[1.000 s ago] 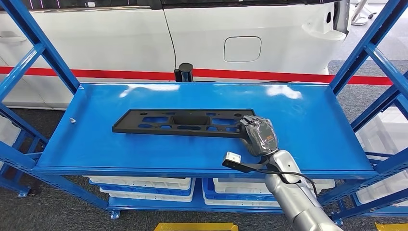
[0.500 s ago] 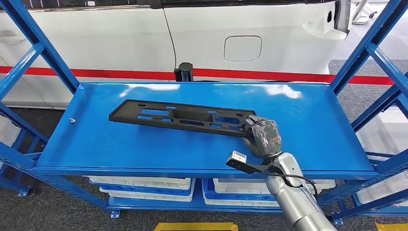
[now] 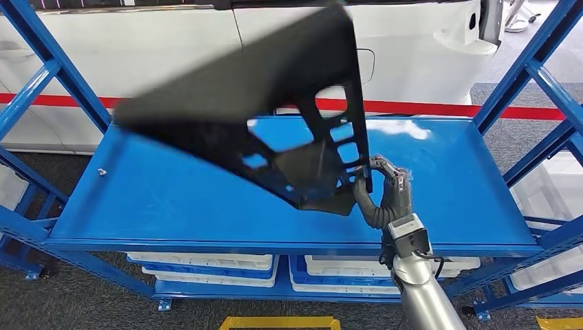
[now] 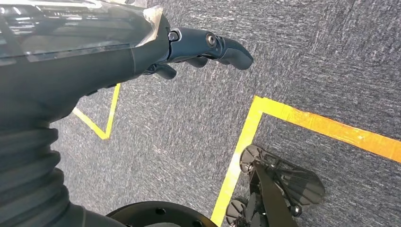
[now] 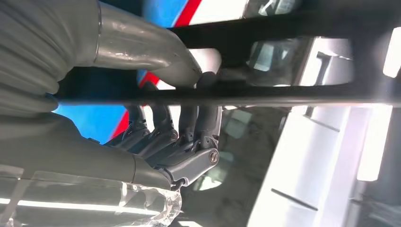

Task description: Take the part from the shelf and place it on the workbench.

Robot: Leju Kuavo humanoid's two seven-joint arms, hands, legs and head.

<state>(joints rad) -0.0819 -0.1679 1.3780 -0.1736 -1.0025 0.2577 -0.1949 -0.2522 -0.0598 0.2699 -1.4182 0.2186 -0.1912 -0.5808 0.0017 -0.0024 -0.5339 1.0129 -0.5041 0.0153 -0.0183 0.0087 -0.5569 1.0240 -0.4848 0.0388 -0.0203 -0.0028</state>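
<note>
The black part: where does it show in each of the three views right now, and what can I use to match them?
Head view: the black part is tilted up above the blue shelf, gripped at its near end by the right hand.
Left wrist view: not in it; the left hand hangs over grey floor.
Right wrist view: its dark bar crosses the picture, thumb and fingers closed around it.
Shared landmark: the right hand on the part, head and right wrist views.

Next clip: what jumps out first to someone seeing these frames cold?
The big black part, motion-blurred, swung up off the blue shelf and tilted steeply across the middle of the head view. The right hand grips its lower right end. Behind stands a white car body with a red barrier belt in front.
</note>
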